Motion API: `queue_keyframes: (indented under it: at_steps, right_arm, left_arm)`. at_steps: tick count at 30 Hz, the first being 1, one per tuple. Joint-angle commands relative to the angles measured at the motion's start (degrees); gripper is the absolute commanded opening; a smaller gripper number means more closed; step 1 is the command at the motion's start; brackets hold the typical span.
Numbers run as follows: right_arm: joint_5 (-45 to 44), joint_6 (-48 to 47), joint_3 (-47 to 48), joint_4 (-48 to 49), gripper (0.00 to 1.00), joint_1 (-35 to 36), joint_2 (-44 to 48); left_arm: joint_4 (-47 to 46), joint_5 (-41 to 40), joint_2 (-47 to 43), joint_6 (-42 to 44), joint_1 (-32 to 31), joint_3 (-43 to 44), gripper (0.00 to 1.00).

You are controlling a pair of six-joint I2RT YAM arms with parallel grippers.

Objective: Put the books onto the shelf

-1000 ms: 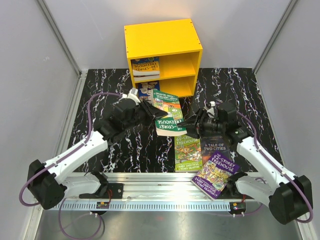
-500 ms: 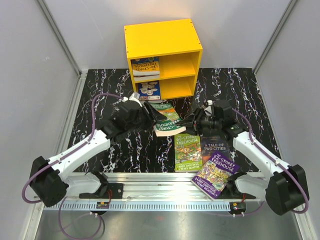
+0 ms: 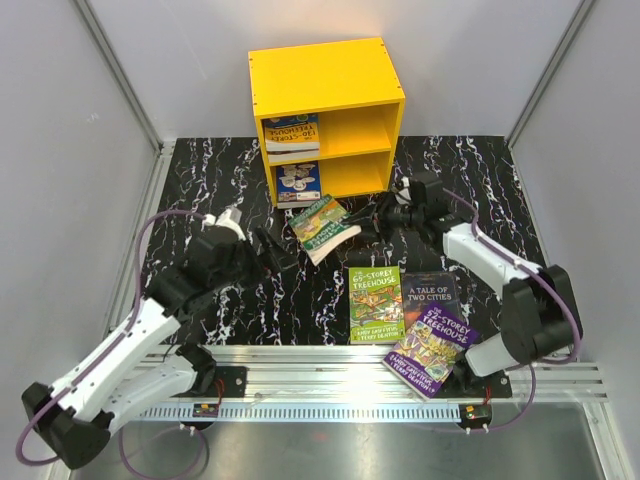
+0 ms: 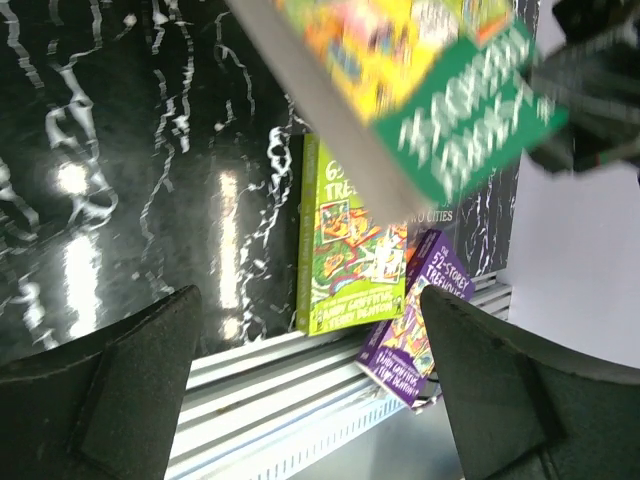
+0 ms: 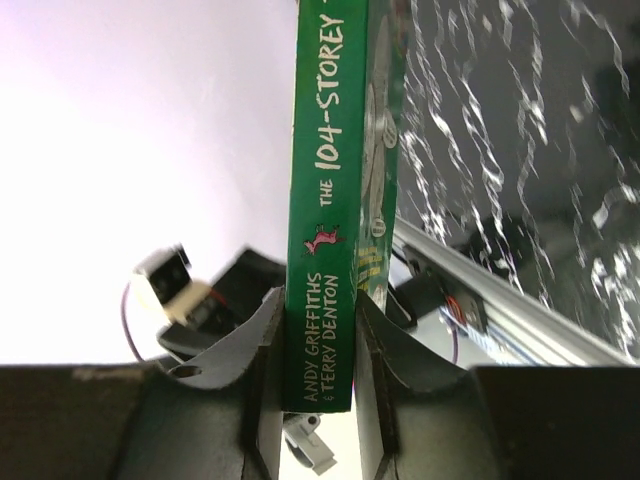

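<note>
My right gripper (image 3: 366, 224) is shut on the spine of a green "104-Storey" book (image 3: 322, 224), which it holds in the air just in front of the yellow shelf (image 3: 325, 75). In the right wrist view the green spine (image 5: 325, 200) sits clamped between the fingers (image 5: 262, 350). The left gripper (image 3: 276, 250) hangs wide open to the left of that book and apart from it; its view shows the book (image 4: 420, 90) blurred above empty jaws. Two books (image 3: 291, 135) (image 3: 298, 182) lie in the shelf's left side, one per compartment.
On the marbled black table lie a lime-green Treehouse book (image 3: 375, 303), the dark "A Tale of Two Cities" (image 3: 430, 290) and a purple "52-Storey" book (image 3: 432, 350), whose corner overhangs the metal rail (image 3: 300, 365) at the near edge. Grey walls stand on both sides.
The left gripper opened, let go of the green book and drew back to the left. The right gripper closed on the book and carried it toward the shelf.
</note>
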State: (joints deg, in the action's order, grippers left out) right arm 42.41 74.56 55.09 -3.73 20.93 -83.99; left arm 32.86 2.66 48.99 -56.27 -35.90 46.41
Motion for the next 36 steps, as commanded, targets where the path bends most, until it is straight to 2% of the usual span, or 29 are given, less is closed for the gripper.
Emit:
queue_keyframes:
  at_steps: [1, 9, 12, 16, 22, 25, 30, 36]
  right_arm:
    - [1.0, 0.31, 7.13, 11.01, 0.0, -0.45, -4.42]
    - [-0.57, 4.62, 16.71, 18.93, 0.0, -0.8, -16.9]
    - [-1.89, 6.81, 17.59, 22.96, 0.0, -1.15, -20.6]
    - [-2.77, 11.12, 17.77, 33.4, 0.0, -1.33, -25.6]
    - [-7.25, 11.92, 17.51, 40.89, 0.0, -1.42, -33.42]
    - [-8.92, 11.39, 18.91, 42.39, 0.0, -1.33, -37.46]
    - [-8.84, 12.53, 26.72, 44.07, 0.0, -0.98, -45.9]
    - [-9.45, 12.45, 36.13, 41.26, 0.0, 1.31, -53.91]
  left_arm:
    - [7.82, -2.48, -6.0, 2.57, 0.92, 0.08, 0.92]
    - [17.67, -5.02, -15.06, 1.43, 1.01, -0.54, 0.92]
    - [20.74, -5.38, -16.12, 1.25, 1.01, 0.6, 0.92]
    - [23.73, -5.03, -18.84, -0.06, 1.01, 0.61, 0.92]
    - [28.38, -4.68, -21.92, -1.82, 1.01, 0.43, 0.91]
    - [31.02, -4.85, -23.5, -2.53, 1.01, 0.7, 0.91]
    - [34.72, -5.12, -25.61, -3.76, 1.01, 1.4, 0.91]
    - [37.36, -5.47, -26.58, -4.64, 0.92, 1.31, 0.91]
